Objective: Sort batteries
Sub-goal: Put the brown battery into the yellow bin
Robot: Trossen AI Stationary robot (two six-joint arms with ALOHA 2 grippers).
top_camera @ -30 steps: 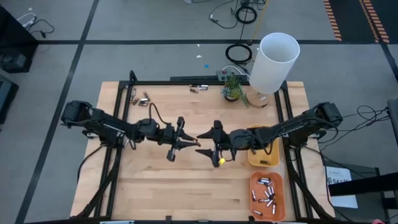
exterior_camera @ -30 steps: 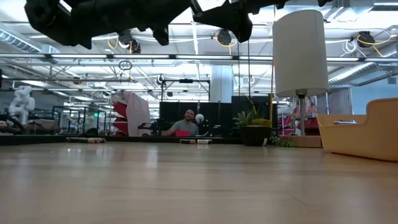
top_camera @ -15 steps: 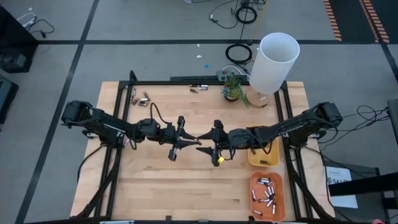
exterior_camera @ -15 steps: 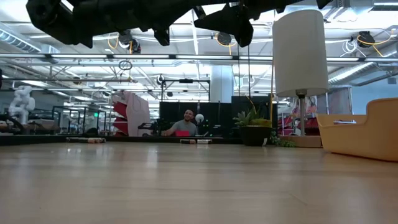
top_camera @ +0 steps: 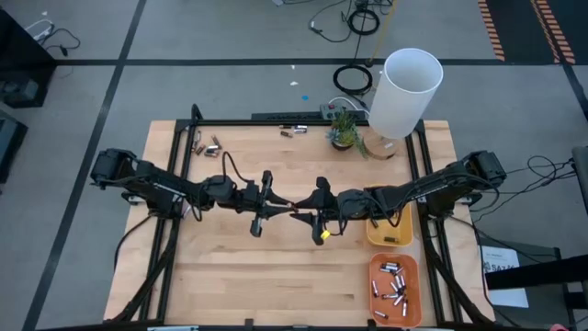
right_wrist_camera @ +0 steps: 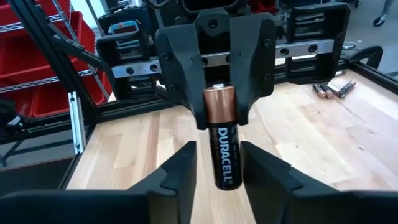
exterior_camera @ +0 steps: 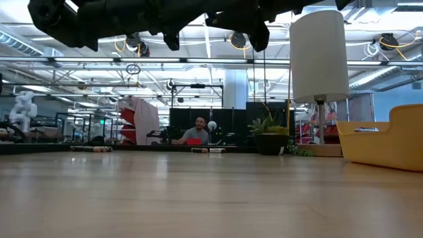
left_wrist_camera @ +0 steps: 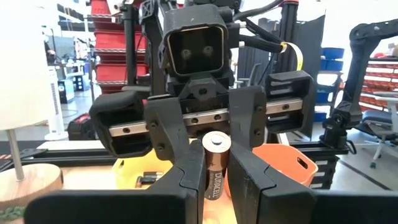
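A robotics lab is showing here: red parts shelving [left_wrist_camera: 109, 37], ceiling trusses [exterior_camera: 132, 63], another robot arm [left_wrist_camera: 367, 56] standing behind.

Copper-and-black battery [right_wrist_camera: 224, 138] — trays orange [top_camera: 393, 289] (and yellow [top_camera: 387, 230])

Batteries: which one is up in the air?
The copper-topped battery between the two grippers, gripped by the left gripper. The other batteries lie in trays or on the table.
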